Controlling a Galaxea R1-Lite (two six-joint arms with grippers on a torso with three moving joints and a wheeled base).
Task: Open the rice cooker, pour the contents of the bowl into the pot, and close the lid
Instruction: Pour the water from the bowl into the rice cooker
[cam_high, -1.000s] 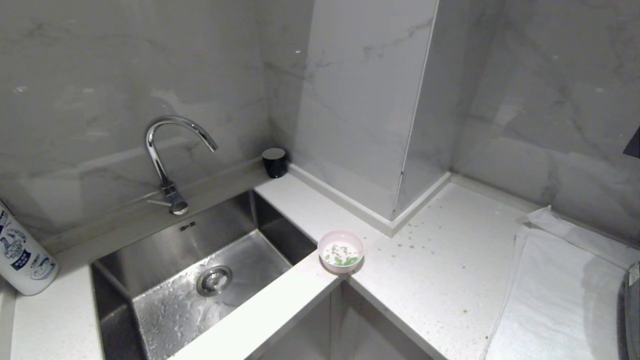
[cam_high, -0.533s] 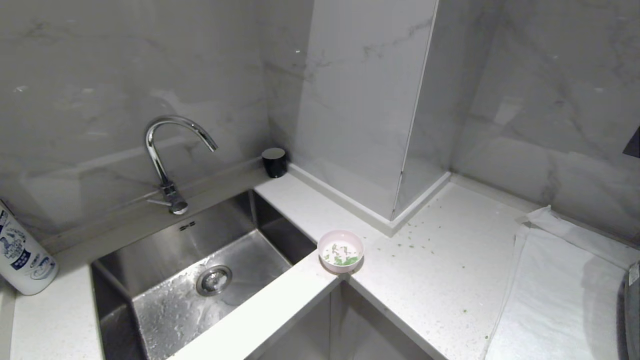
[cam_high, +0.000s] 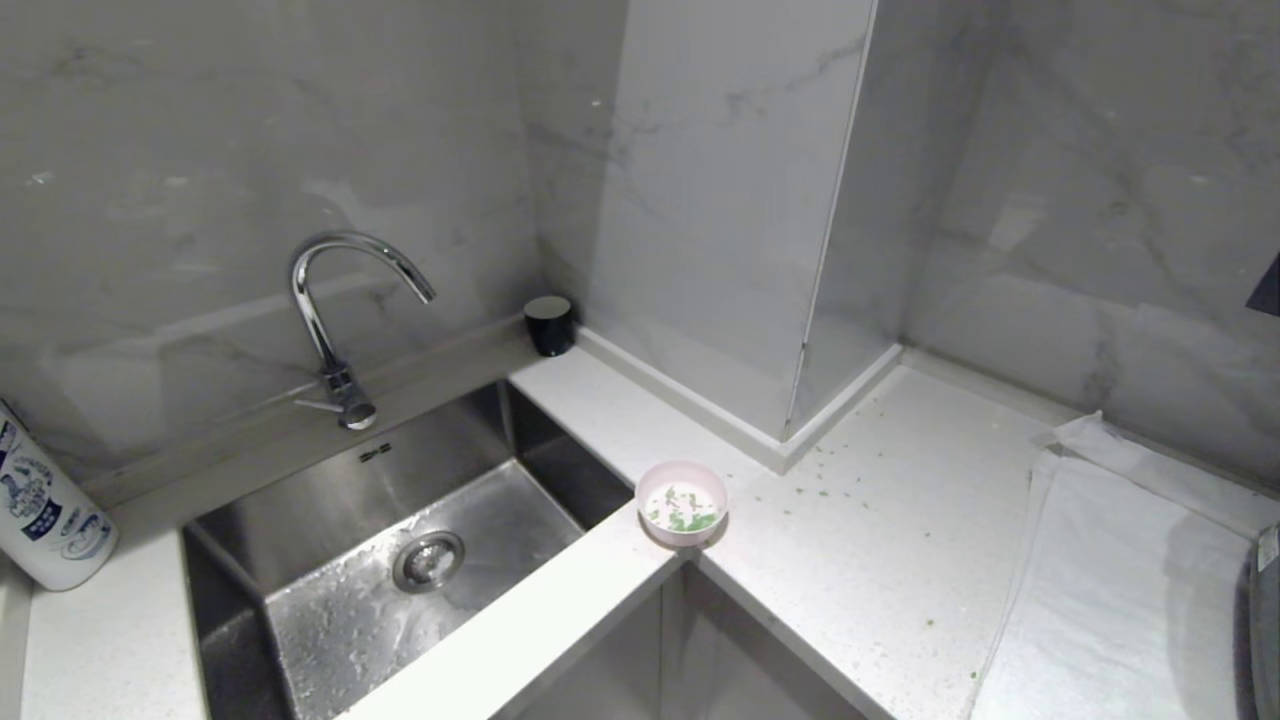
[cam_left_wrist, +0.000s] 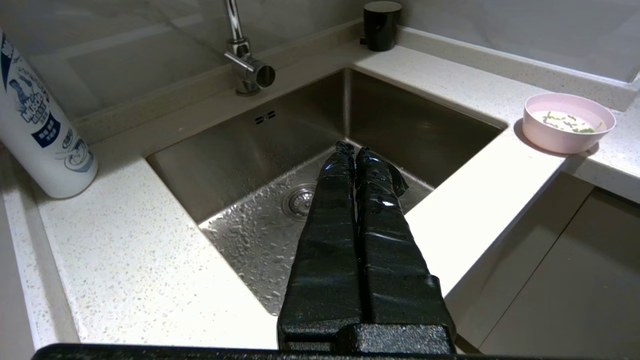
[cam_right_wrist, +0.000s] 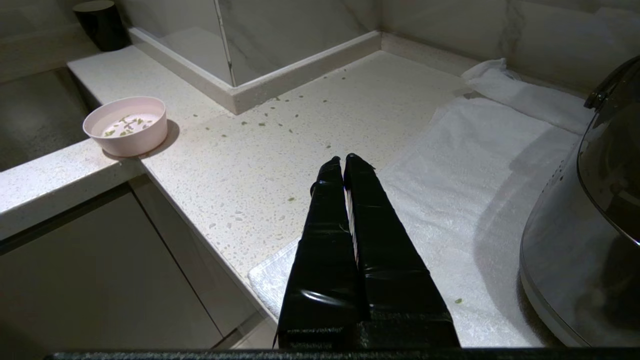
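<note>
A round pale pink bowl (cam_high: 682, 503) holding chopped green bits (cam_high: 690, 518) sits on the speckled white counter (cam_high: 880, 560) beside the steel sink (cam_high: 400, 530), both end effectors (cam_left_wrist: 354, 150) (cam_right_wrist: 342, 160) pressed together, empty.

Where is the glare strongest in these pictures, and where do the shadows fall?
Head view: the counter edge in front of the sink is blown out white. Left wrist view: the same edge glares, and the bowl casts a shadow beside it. Right wrist view: the rice cooker throws a broad shadow over the white towel.
</note>
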